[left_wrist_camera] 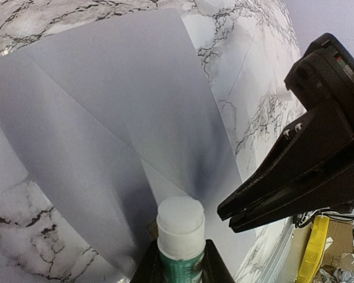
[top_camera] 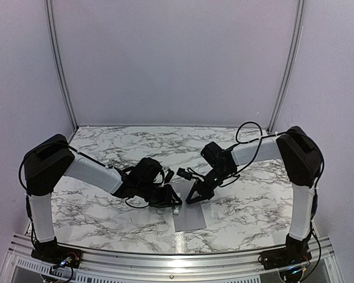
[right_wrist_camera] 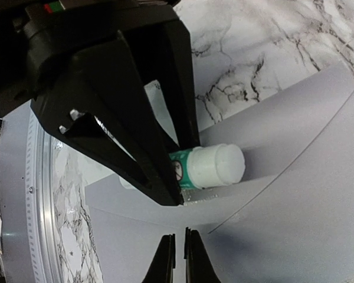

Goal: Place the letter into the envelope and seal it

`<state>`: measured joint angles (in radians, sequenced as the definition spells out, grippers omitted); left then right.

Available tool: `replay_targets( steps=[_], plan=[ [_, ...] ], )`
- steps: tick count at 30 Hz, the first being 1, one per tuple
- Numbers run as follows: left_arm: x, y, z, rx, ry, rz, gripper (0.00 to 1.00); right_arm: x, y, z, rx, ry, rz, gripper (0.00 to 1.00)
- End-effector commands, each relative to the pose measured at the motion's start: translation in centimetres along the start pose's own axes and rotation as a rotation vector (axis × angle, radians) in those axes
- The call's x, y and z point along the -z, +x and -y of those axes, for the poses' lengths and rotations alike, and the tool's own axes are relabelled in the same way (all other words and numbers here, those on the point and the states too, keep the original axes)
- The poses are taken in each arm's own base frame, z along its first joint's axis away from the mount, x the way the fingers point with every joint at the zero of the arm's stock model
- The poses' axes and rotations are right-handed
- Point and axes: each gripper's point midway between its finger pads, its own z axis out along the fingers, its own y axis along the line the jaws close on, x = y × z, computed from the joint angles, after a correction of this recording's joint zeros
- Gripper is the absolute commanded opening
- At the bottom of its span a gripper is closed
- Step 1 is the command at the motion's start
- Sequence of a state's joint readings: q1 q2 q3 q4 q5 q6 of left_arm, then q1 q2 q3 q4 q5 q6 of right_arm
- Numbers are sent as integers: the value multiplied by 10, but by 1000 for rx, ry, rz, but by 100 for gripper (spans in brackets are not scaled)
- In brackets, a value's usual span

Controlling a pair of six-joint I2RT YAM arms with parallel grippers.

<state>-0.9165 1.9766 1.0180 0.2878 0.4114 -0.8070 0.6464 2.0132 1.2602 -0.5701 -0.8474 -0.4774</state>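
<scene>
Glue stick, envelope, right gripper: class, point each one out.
glue stick [right_wrist_camera: 217,165], right wrist view, on its white cap.
envelope [left_wrist_camera: 106,118], left wrist view, on its grey face.
right gripper [right_wrist_camera: 180,236], right wrist view, between its shut fingertips.

White links [top_camera: 91,172], black joints [top_camera: 47,162], black left hand [top_camera: 176,201] and right hand [top_camera: 192,199] (cables [top_camera: 248,125] too).

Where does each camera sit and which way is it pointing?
Top external: above, behind the bases, looking down at the marble table; both arms show, left claw and right claw close together over the flat grey paper envelope.
Left wrist: on the left arm, looking down at the envelope; its fingers grip a green-and-white tube.
Right wrist: on the right arm, own shut fingers at bottom, facing the left claw.
Shared: both wrist views show tube and envelope.
</scene>
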Motion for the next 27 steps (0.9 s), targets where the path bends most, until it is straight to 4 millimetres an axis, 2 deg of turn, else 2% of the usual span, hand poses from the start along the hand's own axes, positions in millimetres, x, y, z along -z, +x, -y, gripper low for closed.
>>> replay_targets(
  steps=[1,10,16,23,27],
  plan=[
    [-3,8,-5,-9,-7,-23,0,-2,-13,-6,-9,-48,29,4],
    [-4,9,-6,-4,-8,-25,0,-12,-10,-6,-44,-101,30,4],
    [-5,6,-4,-5,-4,-20,0,-20,-1,7,-97,-67,4,3],
    [13,-7,21,-59,31,39,0,-28,18,24,-160,4,-44,3],
    [23,-2,33,-78,45,58,0,-28,21,28,-182,31,-50,2]
  ],
)
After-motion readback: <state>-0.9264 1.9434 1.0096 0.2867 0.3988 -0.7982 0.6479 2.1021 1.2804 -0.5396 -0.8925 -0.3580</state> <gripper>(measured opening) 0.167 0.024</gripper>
